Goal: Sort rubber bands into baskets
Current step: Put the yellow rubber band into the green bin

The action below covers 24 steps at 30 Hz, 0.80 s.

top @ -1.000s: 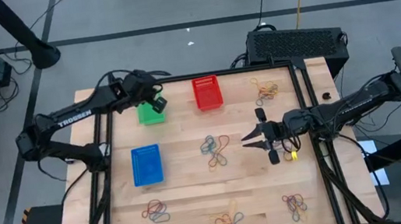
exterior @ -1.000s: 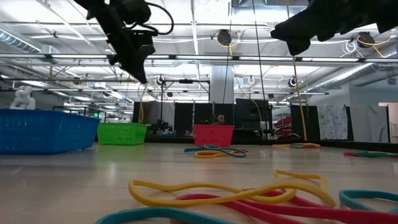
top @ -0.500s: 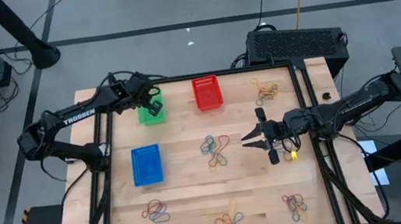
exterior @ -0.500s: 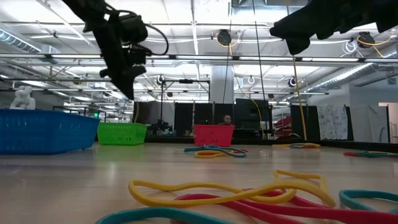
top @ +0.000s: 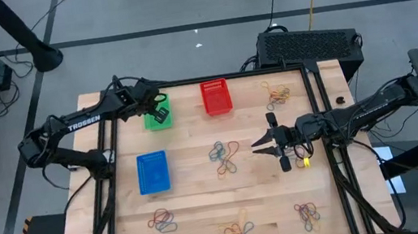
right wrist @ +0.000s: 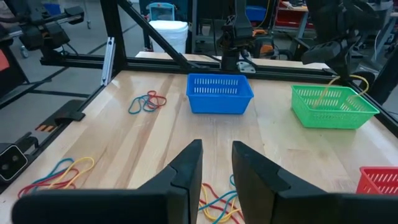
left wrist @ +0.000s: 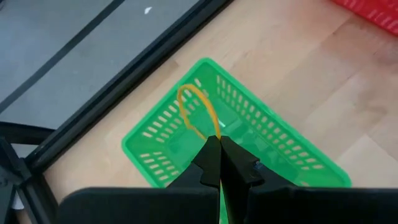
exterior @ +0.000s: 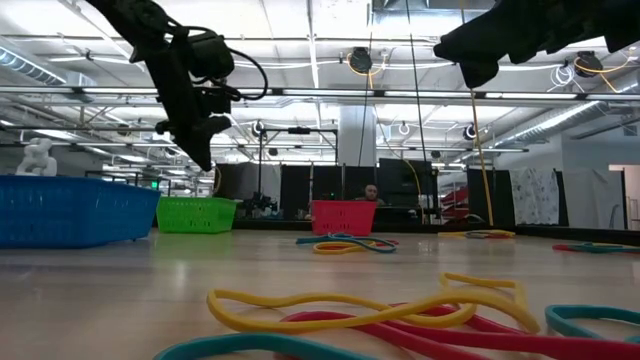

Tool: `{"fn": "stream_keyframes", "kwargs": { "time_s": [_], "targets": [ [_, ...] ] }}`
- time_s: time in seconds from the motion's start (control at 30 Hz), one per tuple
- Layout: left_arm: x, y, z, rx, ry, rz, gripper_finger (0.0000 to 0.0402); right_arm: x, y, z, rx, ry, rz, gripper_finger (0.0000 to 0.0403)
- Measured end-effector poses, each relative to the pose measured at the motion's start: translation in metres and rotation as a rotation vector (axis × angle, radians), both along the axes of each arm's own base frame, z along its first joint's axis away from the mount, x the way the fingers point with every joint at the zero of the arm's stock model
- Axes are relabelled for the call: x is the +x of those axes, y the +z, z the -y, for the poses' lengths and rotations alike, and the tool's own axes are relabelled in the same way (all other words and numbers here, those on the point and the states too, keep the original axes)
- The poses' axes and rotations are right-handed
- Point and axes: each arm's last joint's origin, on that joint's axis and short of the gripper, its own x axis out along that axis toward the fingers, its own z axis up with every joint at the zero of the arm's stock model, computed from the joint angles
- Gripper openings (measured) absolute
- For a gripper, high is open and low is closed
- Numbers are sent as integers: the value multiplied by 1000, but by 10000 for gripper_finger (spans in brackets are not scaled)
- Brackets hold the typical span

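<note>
Green basket [top: 157, 118], far-left of the desk [top: 203, 192]: empty. Red basket [top: 217, 97] beside it toward the middle, blue basket [top: 152, 172] nearer the front; contents indistinct.

Lettering "TROSSEN" on the left arm [top: 83, 123].

Left end effector [left wrist: 219, 148]: fingers pressed together on a yellow-orange rubber band [left wrist: 198, 113], loop hanging above the green basket (not touching it).

Right end effector [top: 263, 142]: right of centre, partly open, nothing between the fingers, raised off the desk.

Remaining rubber bands: clusters at centre [top: 224, 155], far-right [top: 276, 90], and front edge [top: 237, 232].
</note>
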Motion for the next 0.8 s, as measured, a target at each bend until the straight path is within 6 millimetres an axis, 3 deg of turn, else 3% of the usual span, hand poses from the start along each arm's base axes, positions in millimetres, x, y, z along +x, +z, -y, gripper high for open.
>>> {"fn": "stream_keyframes", "kwargs": {
  "time_s": [0.17, 0.5, 0.8],
  "targets": [
    [0, 0, 0, -4, 0, -6, 14, 0, 0, 0, 0, 0, 0, 80],
    [-5, -1, 4, -38, 19, -30, 91, 0, 0, 0, 0, 0, 0, 80],
    [-17, 20, 14, -28, -2, 20, 98, 0, 0, 0, 0, 0, 0, 80]
  ]
}}
